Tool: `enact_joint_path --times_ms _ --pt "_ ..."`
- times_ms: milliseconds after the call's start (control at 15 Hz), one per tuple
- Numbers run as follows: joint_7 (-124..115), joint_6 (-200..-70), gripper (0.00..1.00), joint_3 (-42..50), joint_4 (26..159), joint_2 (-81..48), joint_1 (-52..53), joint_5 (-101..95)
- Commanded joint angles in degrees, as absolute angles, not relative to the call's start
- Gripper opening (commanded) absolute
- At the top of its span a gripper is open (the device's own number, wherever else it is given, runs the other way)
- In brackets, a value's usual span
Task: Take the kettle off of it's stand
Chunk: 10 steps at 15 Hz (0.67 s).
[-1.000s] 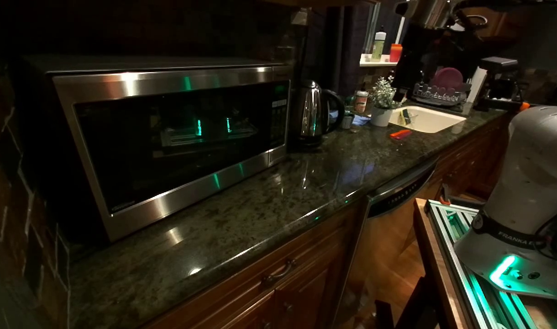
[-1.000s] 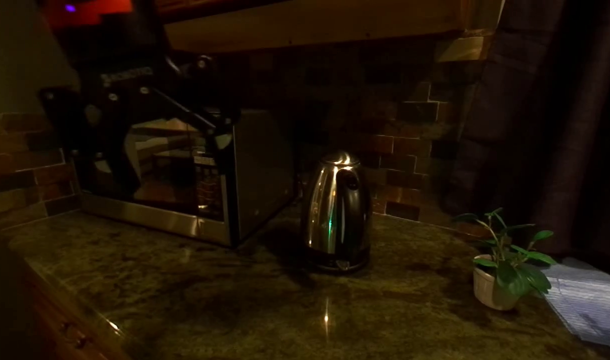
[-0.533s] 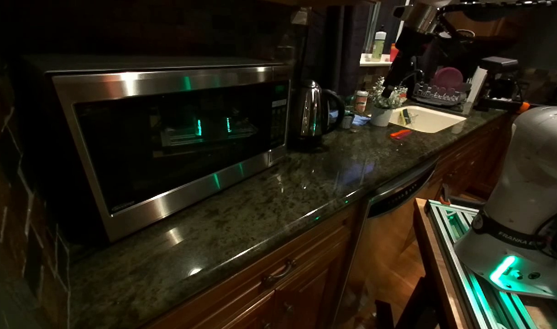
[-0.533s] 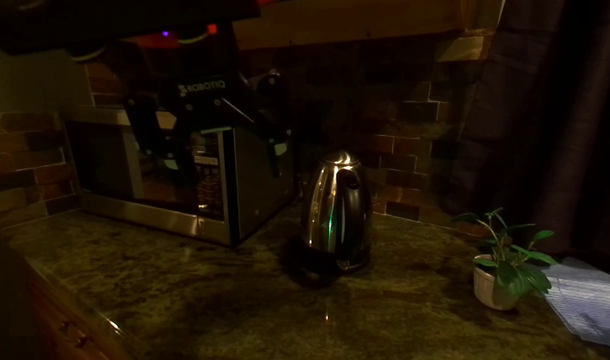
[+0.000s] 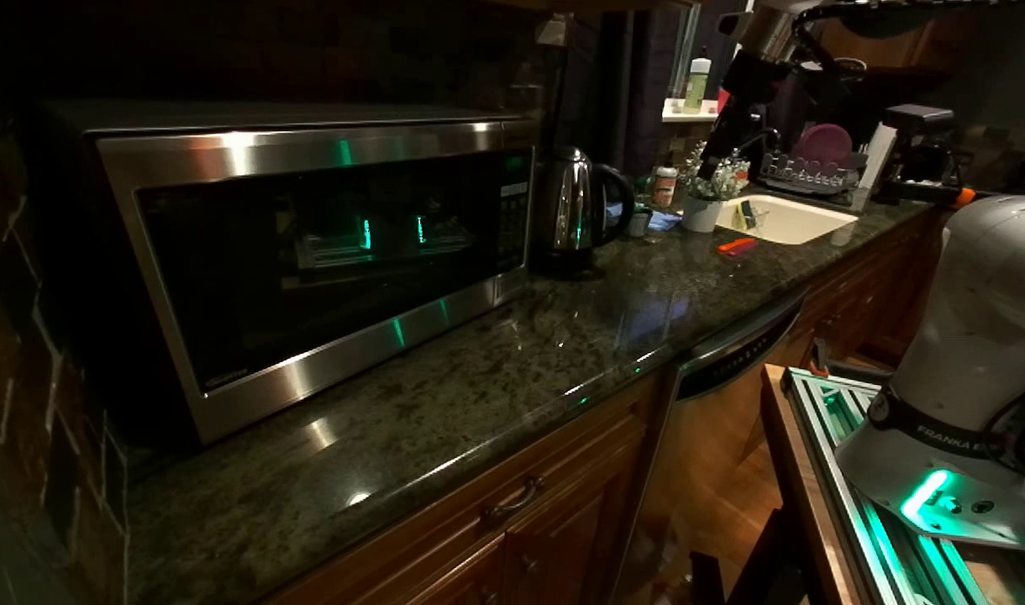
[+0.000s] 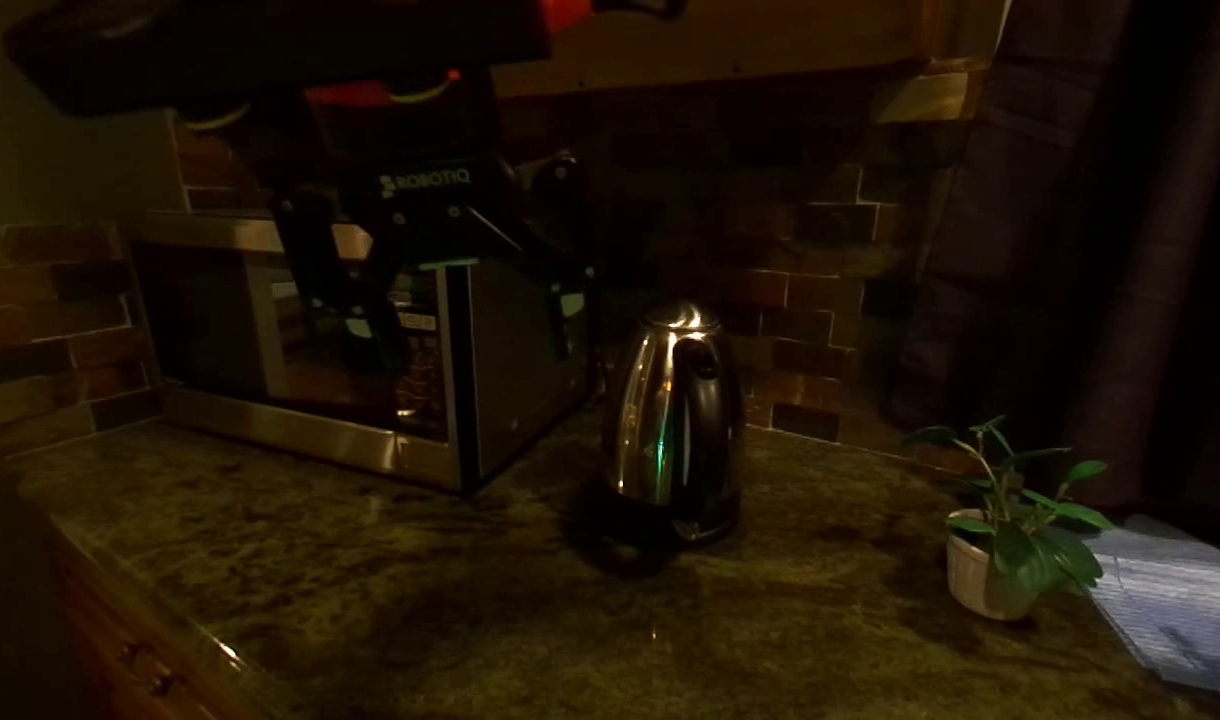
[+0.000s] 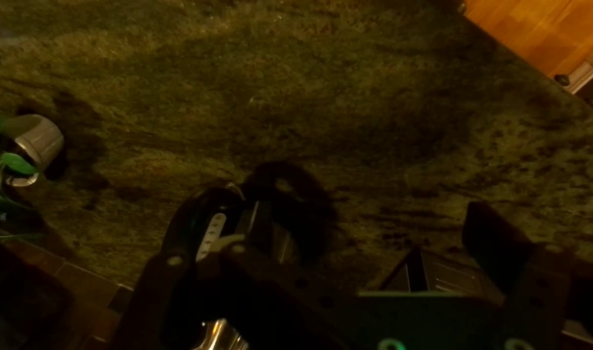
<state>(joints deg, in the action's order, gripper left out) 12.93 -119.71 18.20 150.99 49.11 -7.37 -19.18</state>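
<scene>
Nearest in an exterior view, see the gripper hanging at ten o'clock from the kettle, apart from it, with fingers spread wide. Can read ROBOTIQ in pale capitals across its dark body. In the wrist view, can see counter through the broad gap between fingertips, plus a pale strip at eight o'clock from the middle, with marks too small to read. Next, at four o'clock from the kettle, find a leafy plant in a pale pot, with a ribbed sheet just beside. Then reach the kettle itself, shiny steel, upright on the speckled counter beside the microwave in both exterior views, with a dark handle. Cannot tell the stand from the dark foot beneath the steel. In an exterior view, starting close, find a faint badge at seven o'clock on the microwave front, too blurred to read. At four o'clock from the kettle, read FRANKA E on a black band round the white robot base, with the rest hard to see. Farther off at three o'clock, pick out an orange-labelled bottle, with print too small to read, then a white-potted bush and the sink. Last, at twelve o'clock from it, meet the dish rack
</scene>
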Motion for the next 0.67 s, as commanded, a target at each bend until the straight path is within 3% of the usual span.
enact_joint_path --times_ms 0,600 --pt "16.25 -127.00 1.00 20.91 149.18 42.16 -7.40 -16.83" --pt "30.37 -148.18 1.00 30.41 148.82 29.90 -7.32 -10.51"
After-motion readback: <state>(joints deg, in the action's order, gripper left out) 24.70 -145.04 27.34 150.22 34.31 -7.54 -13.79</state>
